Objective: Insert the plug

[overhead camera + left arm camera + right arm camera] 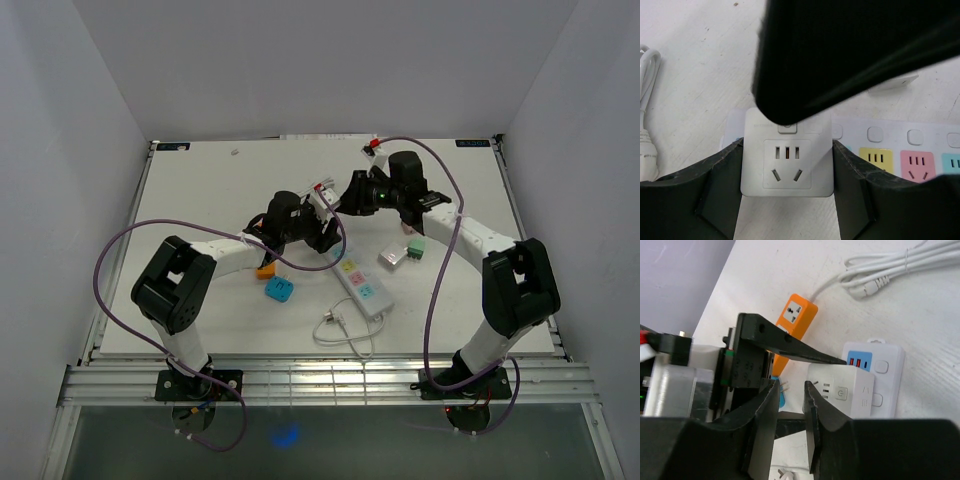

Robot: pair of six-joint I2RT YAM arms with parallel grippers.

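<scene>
1. The left claw pinches a white cube-shaped plastic plug adapter by two opposite sides. Its dark fingers press flat against the cube, and the cube's socket face looks straight up into the wrist camera.
2. The cube sits over one end of a long white plastic power strip, the end farthest from the arm bases. The strip's yellow, pink and teal socket panels run away from the cube in a row. I cannot tell whether the cube's prongs are seated in the strip.
3. The right claw is nearly pressed together, with only a thin slit between its black fingers and nothing in that slit. It hangs just beside the cube. Seen from the left wrist, its black body fills the view above the cube.
4. From above, both arms bend inward and meet over the middle of the flat white table, right at that end of the strip.
5. An orange rectangular plastic adapter lies on the table beside the left arm, with a small blue plastic adapter just beside it.
6. A green-and-white plastic block lies on the other side of the strip, near the right arm.
7. A loosely coiled white cable lies near the strip's other end, towards the arm bases.
</scene>
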